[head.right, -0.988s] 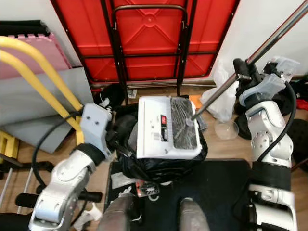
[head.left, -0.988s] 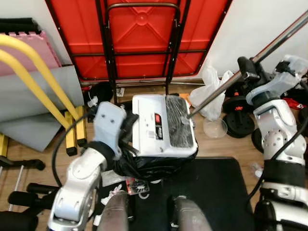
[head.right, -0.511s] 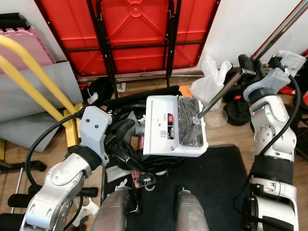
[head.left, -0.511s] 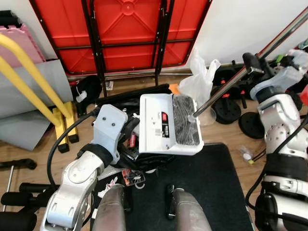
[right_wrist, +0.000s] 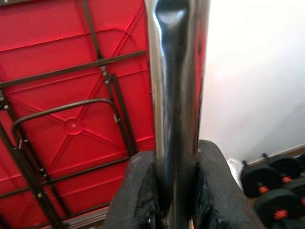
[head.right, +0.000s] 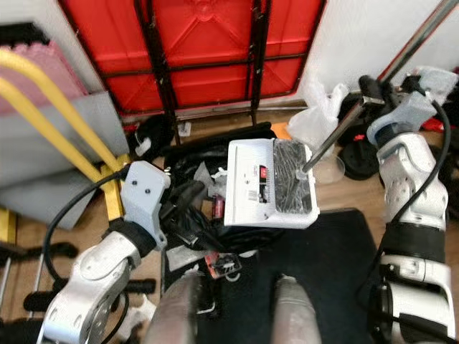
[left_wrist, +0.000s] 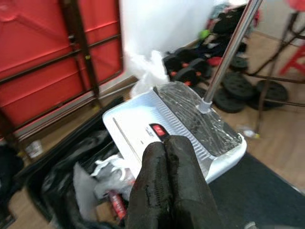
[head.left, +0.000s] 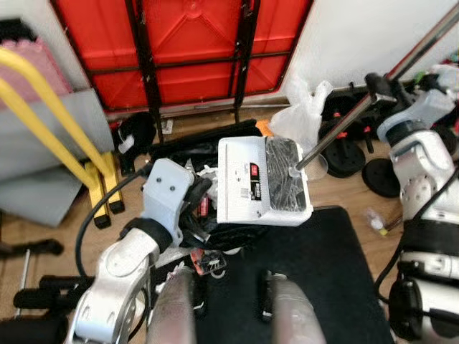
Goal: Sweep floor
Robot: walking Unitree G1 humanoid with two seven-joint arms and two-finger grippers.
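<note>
A white floor sweeper point(head.left: 262, 180) with a dark brush panel sits tilted over a black bag point(head.right: 188, 215) holding litter, at the edge of a black mat point(head.left: 326, 272). Its shiny metal pole point(head.left: 344, 127) rises to the upper right. High on the pole, my right gripper point(head.left: 378, 87) is shut around it; in the right wrist view the pole point(right_wrist: 177, 95) runs between the black fingers point(right_wrist: 138, 191). My left gripper point(left_wrist: 169, 191) is shut with nothing in it, just left of the sweeper point(left_wrist: 181, 129) and above the bag.
A red folded table point(head.left: 193, 43) leans on the wall behind. Yellow tubes point(head.left: 43, 107) and a grey mat point(head.left: 50, 147) are at the left. A white plastic bag point(head.left: 305, 115) and black weight plates point(head.left: 351, 154) lie at the right. My legs point(head.left: 176, 308) stand below.
The sweeper has shifted right, away from my left gripper, uncovering the black bag and litter. The camera view has also moved. The right gripper keeps its hold on the pole.
</note>
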